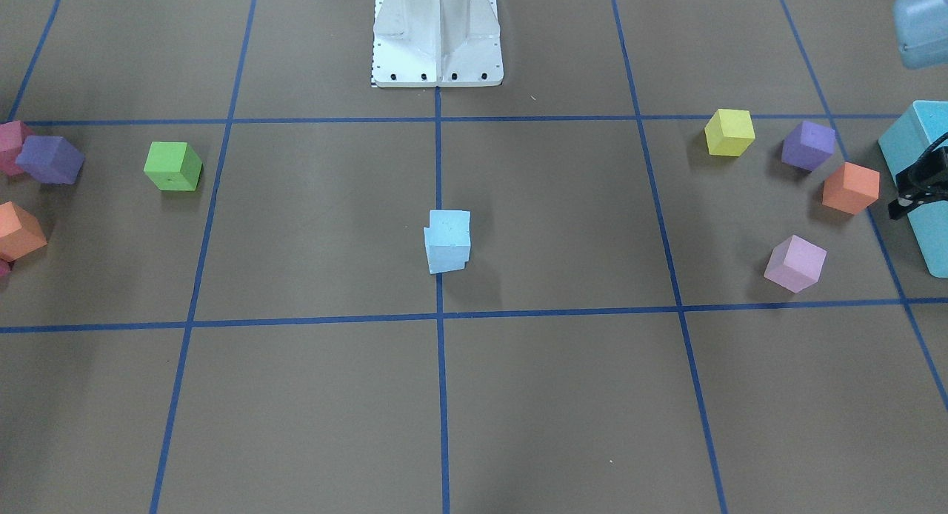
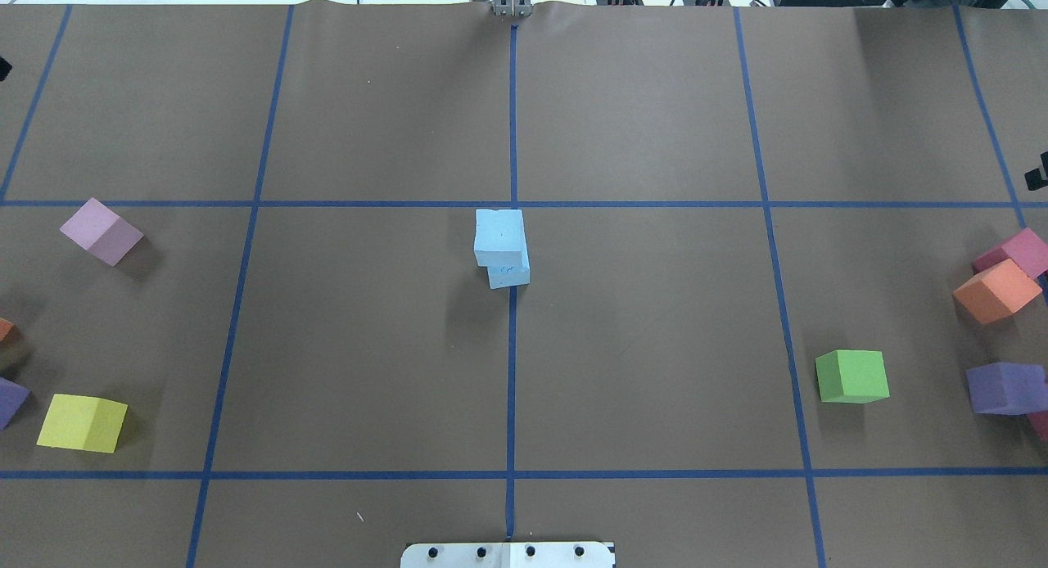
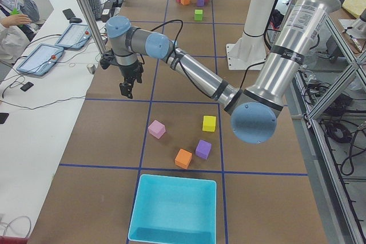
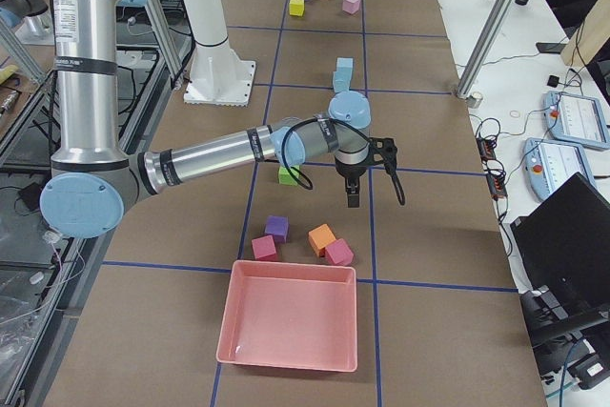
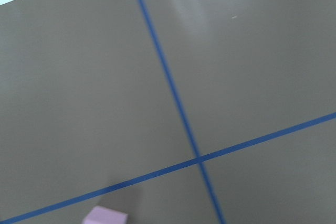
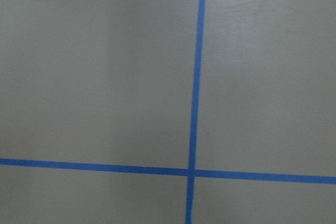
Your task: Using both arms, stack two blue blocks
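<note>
The two pale blue blocks (image 2: 501,247) stand stacked at the table's centre on the middle tape line, the upper one (image 2: 499,233) shifted slightly off the lower one (image 2: 511,276). The stack also shows in the front view (image 1: 448,240) and the right view (image 4: 342,73). Neither gripper touches it. My left gripper (image 3: 126,90) hangs above the table far to the left, near the lilac cube (image 3: 156,128). My right gripper (image 4: 352,200) hangs far to the right, near the green cube (image 4: 288,175). The left gripper is open, but I cannot tell whether the right one is open or shut. The wrist views show table and tape, and the left one also part of the lilac cube.
On my left lie yellow (image 2: 82,422), lilac (image 2: 101,231), purple and orange cubes and a turquoise box (image 3: 174,210). On my right lie green (image 2: 852,376), orange (image 2: 995,291), purple (image 2: 1003,388) and magenta cubes and a pink tray (image 4: 291,326). The white pedestal (image 1: 437,36) stands at the near edge.
</note>
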Robot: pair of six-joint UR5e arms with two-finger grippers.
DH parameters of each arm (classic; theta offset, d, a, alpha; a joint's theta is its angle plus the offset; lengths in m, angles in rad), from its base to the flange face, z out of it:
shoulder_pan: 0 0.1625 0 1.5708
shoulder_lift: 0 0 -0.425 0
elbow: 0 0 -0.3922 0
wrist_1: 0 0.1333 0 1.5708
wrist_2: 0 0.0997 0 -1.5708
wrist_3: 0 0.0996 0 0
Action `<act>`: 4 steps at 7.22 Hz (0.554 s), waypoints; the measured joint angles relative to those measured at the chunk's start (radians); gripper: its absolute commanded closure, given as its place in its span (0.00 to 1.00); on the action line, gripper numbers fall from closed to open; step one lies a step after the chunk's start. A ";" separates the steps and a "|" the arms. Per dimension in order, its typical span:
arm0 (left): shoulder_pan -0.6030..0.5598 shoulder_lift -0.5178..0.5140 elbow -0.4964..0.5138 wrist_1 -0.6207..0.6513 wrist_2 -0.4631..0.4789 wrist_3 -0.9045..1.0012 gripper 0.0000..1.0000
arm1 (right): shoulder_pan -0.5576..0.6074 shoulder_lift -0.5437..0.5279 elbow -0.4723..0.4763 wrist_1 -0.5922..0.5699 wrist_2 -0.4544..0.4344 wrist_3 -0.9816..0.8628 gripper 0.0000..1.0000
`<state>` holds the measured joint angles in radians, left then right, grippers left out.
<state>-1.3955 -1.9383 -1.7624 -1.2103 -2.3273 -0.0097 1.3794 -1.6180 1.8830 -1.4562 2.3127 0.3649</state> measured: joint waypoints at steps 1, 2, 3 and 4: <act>-0.030 0.054 0.001 -0.001 -0.003 0.041 0.01 | 0.039 -0.021 -0.002 -0.003 0.000 -0.018 0.00; -0.058 0.102 0.003 -0.005 -0.004 0.080 0.01 | 0.071 -0.035 -0.006 -0.005 -0.003 -0.025 0.00; -0.079 0.142 0.004 -0.009 -0.005 0.105 0.01 | 0.089 -0.045 -0.012 -0.006 -0.009 -0.028 0.00; -0.092 0.174 0.004 -0.011 -0.011 0.115 0.01 | 0.100 -0.056 -0.016 -0.006 -0.016 -0.033 0.00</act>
<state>-1.4872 -1.7638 -1.7583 -1.2212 -2.3381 0.1053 1.4790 -1.6736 1.8668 -1.4622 2.2965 0.3316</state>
